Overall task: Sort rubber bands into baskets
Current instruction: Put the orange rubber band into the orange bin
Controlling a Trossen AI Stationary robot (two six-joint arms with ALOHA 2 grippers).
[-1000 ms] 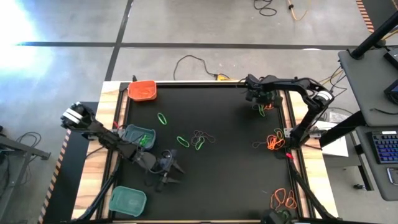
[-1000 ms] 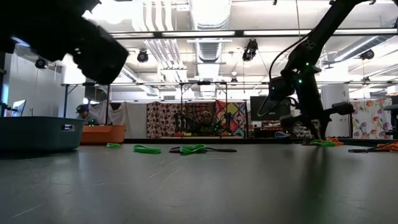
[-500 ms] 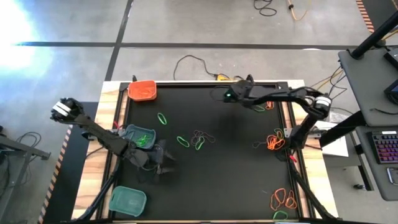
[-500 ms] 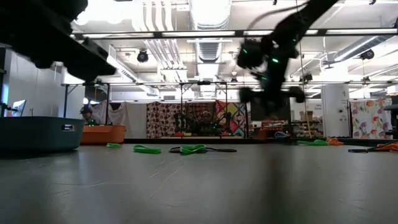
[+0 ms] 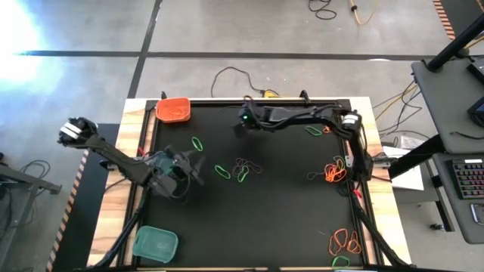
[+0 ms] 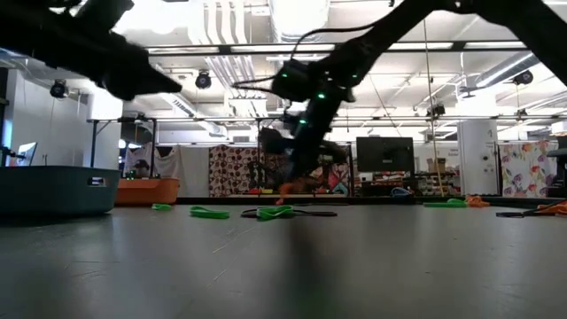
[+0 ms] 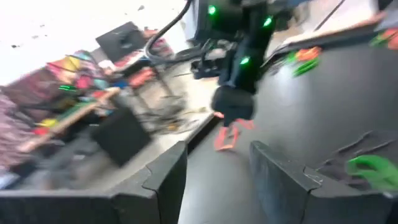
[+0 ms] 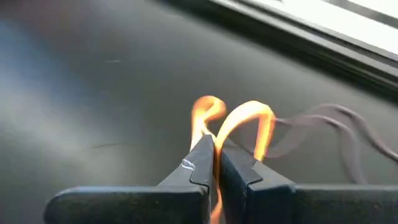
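My right gripper hangs over the far middle of the black table, shut on an orange rubber band. My left gripper is open with nothing between its fingers. It stands level beside a teal basket at the table's left. The orange basket sits at the far left corner and a second teal basket at the near left. Loose green bands and black bands lie flat mid-table. My right gripper pinches the orange rubber band between its two shut fingertips. Two loops of the band stick out past the tips. The fingers slant down toward the table's left. The band hangs clear of the table.
A heap of orange bands lies near the right edge, more orange ones at the near right corner, and a green one at the far right. The wooden frame borders the mat.
My right gripper has swept from the far right corner toward the table's left along the far edge, staying shut on the orange band and carrying it clear of the table. My left gripper has shifted a little to sit beside the teal basket and tipped up to level.
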